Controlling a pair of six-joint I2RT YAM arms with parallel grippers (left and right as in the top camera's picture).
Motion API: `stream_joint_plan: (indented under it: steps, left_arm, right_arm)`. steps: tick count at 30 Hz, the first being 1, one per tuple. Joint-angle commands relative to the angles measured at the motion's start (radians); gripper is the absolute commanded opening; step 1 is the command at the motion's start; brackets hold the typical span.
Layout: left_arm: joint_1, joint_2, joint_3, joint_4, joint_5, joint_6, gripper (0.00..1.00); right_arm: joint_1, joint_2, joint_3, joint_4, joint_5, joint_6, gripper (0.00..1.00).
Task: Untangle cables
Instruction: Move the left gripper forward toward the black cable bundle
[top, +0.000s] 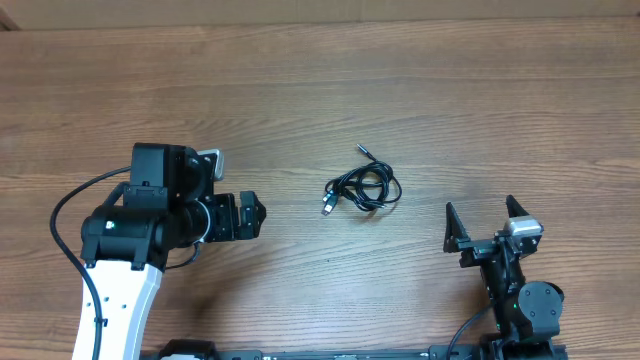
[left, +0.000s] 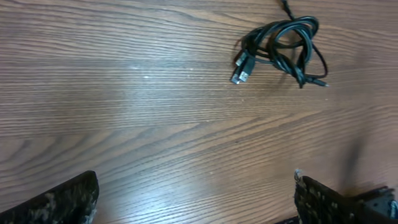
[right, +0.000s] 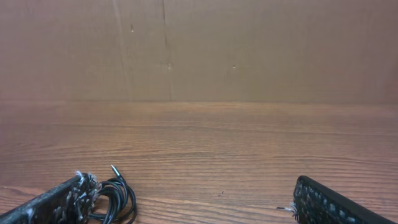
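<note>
While the cables (top: 362, 189) lie bundled between them, my left and right jaws stand apart, empty. Best to pinch separate strands, pulling gently.

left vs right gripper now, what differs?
The left gripper points mostly down, beside the cable bundle; the right gripper points straight ahead, bundle off to its left. The left wrist view shows most of the bundle; the right wrist view only its edge by the left finger. Both open, both empty.

Tangled cables (top: 362, 189) on wooden table (top: 400, 90)
</note>
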Motion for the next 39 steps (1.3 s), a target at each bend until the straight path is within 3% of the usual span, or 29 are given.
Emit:
stream_joint_plan:
  steps: [1,4,14,25,39]
  left_arm:
    - [0.003,0.0,0.022,0.004,0.046,-0.018,1.0]
    - [-0.017,0.0,0.022,0.012,0.049,-0.012,1.0]
    - [-0.268,0.0,0.022,0.14,0.015,0.013,1.0]
    - [-0.278,0.068,0.022,0.227,0.027,-0.06,1.0]
    - [-0.278,0.191,0.022,0.375,0.151,-0.111,1.0]
  right_arm:
    - [0.004,0.0,-0.01,0.005,0.009,-0.001,1.0]
    - [0.005,0.0,-0.01,0.005,0.009,-0.001,1.0]
    - [0.005,0.0,-0.01,0.005,0.009,-0.001,1.0]
    - [0.005,0.0,-0.01,0.005,0.009,-0.001,1.0]
    - [0.005,0.0,-0.01,0.005,0.009,-0.001,1.0]
